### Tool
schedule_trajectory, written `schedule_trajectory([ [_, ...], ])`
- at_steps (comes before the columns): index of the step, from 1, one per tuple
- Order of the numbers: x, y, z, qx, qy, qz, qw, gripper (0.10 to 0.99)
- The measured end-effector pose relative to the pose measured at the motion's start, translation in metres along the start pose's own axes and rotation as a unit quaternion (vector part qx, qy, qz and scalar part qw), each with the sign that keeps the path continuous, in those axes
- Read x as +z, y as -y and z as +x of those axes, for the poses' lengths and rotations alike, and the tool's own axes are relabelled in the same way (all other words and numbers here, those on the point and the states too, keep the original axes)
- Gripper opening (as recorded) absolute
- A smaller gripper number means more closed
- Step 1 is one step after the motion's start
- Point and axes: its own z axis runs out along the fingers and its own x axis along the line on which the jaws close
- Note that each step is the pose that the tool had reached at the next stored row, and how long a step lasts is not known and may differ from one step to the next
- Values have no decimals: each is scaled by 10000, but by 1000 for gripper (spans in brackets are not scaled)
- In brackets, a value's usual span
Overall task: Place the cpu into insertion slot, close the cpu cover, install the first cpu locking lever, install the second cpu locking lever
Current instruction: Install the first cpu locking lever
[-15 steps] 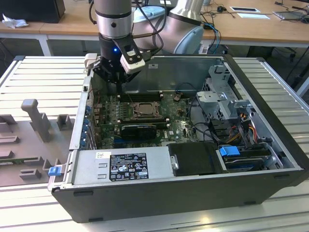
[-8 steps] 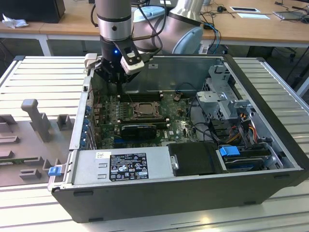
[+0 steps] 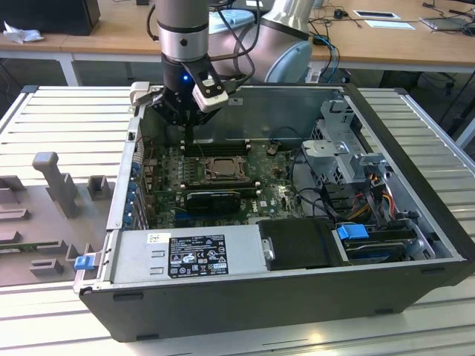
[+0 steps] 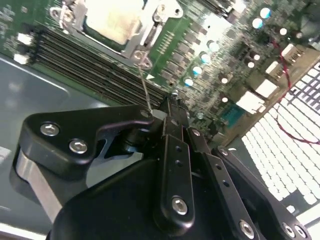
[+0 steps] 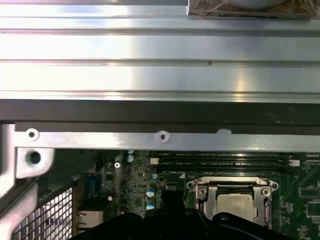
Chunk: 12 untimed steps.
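the black gripper [image 3: 187, 127] hangs in the upper left of the exterior view, inside the open black computer case [image 3: 415, 245], just above the green motherboard [image 3: 167, 182]. its fingers [image 4: 172, 150] sit pressed together, holding nothing. the pale cream-silver square cpu [image 5: 239, 204] lies in its socket at the lower right of the first wrist view, with the silver-grey metal cpu cover [image 5: 201, 192] closed down around it.

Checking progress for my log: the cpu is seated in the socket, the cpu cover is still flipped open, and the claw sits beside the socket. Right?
Not quite: the cpu cover is closed over the cpu, as the first wrist view shows. The claw is beside the socket.
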Motion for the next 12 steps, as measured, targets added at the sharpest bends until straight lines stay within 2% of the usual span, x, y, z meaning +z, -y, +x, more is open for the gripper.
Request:
schedule_trajectory([
  [7,6,1,-109,1,0,0,10000,106],
  [12,12,-8,-265,0,0,0,10000,106],
])
